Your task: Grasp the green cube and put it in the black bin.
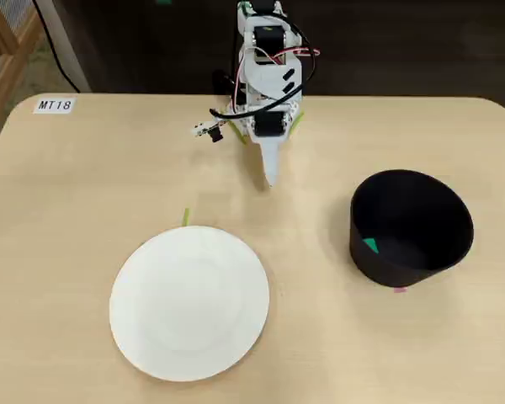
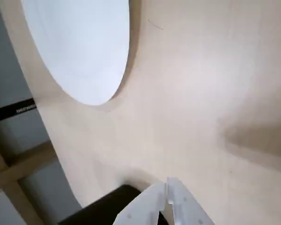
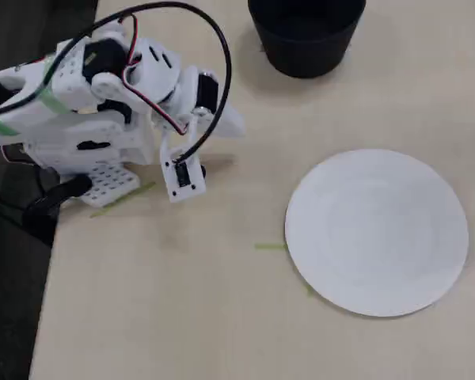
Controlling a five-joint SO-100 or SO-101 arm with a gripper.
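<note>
The green cube (image 1: 369, 244) lies inside the black bin (image 1: 387, 268), on its floor near the left wall. The bin stands at the table's right in a fixed view and at the top edge in the other fixed view (image 3: 305, 47), where the cube is hidden. My gripper (image 1: 269, 177) is shut and empty. It hangs over bare table near the arm's base, well left of the bin. The wrist view shows its white fingertips (image 2: 167, 192) pressed together. It also shows in the other fixed view (image 3: 236, 127).
A white plate (image 1: 189, 303) lies front left, also in the wrist view (image 2: 79, 47) and the other fixed view (image 3: 376, 229). A thin green tape strip (image 1: 185, 217) sits by its far rim. The arm's base (image 1: 265, 76) stands at the back edge.
</note>
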